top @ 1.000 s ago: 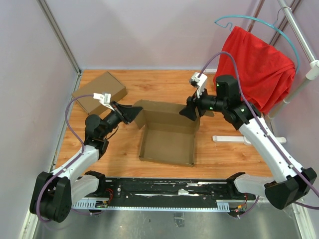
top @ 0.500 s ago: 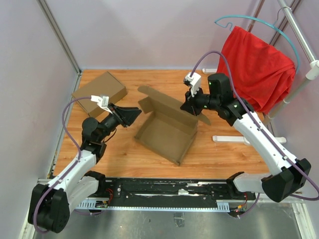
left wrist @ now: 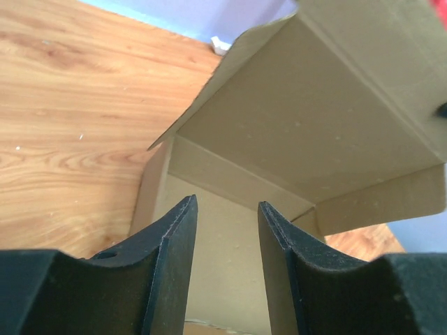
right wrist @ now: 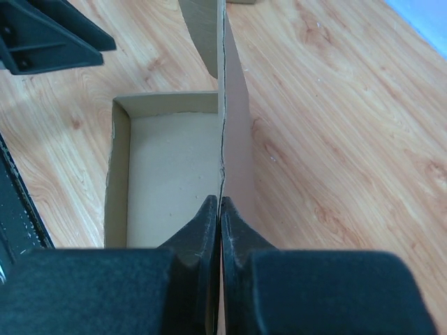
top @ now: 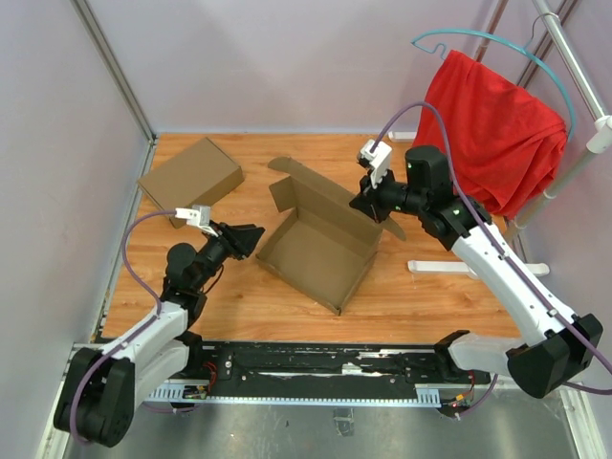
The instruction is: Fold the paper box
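Note:
The paper box is a brown open tray standing skewed on the wood floor, its lid panel raised at the back. My right gripper is shut on the right end of that raised lid panel. In the right wrist view the thin cardboard edge runs straight into the pinched right gripper. My left gripper is open, just off the box's left corner and not touching it. From the left wrist the left gripper frames the box's inside wall, with nothing between the fingers.
A second, closed cardboard box lies at the back left. A red cloth hangs on a white rack at the right, its foot on the floor by the box. Walls close in on the left and back.
The right gripper shut on the lid panel and the box swung clockwise. The left gripper pulled back toward the near left, let go of the box and opened wider.

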`<action>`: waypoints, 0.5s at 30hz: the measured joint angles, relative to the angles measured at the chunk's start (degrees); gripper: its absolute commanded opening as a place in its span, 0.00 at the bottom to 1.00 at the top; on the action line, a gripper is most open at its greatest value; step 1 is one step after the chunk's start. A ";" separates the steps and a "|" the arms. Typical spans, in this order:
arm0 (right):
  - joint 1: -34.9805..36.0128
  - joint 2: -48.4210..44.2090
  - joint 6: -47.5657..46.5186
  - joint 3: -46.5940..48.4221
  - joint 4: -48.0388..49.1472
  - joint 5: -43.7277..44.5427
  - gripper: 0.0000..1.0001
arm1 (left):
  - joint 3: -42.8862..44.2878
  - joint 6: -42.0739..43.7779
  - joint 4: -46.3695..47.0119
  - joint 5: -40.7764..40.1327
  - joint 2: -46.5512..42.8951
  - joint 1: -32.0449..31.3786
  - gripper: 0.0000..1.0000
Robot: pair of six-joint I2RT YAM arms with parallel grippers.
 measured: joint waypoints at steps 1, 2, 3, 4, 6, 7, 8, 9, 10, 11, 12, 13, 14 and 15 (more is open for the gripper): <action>0.00 -0.50 -0.46 -0.50 0.57 -0.35 0.01 | -0.72 0.28 1.31 -0.28 1.29 0.00 0.46; 0.00 -0.85 -0.98 -0.85 0.98 -0.74 0.01 | -1.40 0.55 3.30 -0.42 2.84 0.00 0.46; 0.00 -1.07 -1.44 -1.03 1.40 -1.33 0.01 | -1.92 0.81 5.53 -0.42 4.70 0.00 0.46; 0.00 -1.14 -1.81 -1.07 1.70 -1.81 0.01 | -2.32 0.98 7.96 -0.35 6.43 0.00 0.46; 0.00 -1.16 -2.49 -1.07 2.23 -2.86 0.01 | -2.67 0.98 12.81 0.00 10.38 0.00 0.46; 0.00 -1.14 -2.73 -1.07 2.34 -3.23 0.01 | -2.67 0.90 15.78 0.24 12.70 0.00 0.46; 0.00 -1.14 -2.93 -1.07 2.36 -3.52 0.01 | -2.67 0.68 18.36 0.37 14.64 0.00 0.45; 0.00 -1.11 -3.30 -1.07 2.38 -3.85 0.01 | -2.67 0.37 21.09 0.55 16.52 0.00 0.45; 0.00 -1.09 -3.56 -1.07 2.36 -3.98 0.01 | -2.67 0.07 23.10 0.76 17.86 0.00 0.45; 0.00 -1.01 -3.93 -1.07 2.38 -4.07 0.01 | -2.67 -0.33 25.73 1.11 19.43 0.00 0.45; 0.00 -0.83 -4.13 -1.07 2.36 -4.13 0.01 | -2.62 -0.66 27.65 1.60 20.72 0.00 0.45; 0.00 -0.57 -4.37 -1.07 2.36 -4.22 0.01 | -2.58 -0.96 29.16 1.92 21.70 0.00 0.45; 0.00 -0.31 -4.57 -1.07 2.34 -4.42 0.01 | -2.43 -1.44 30.73 2.45 22.75 0.00 0.45; 0.00 0.11 -4.85 -1.05 2.34 -4.61 0.01 | -2.27 -1.77 31.95 2.75 23.54 0.00 0.45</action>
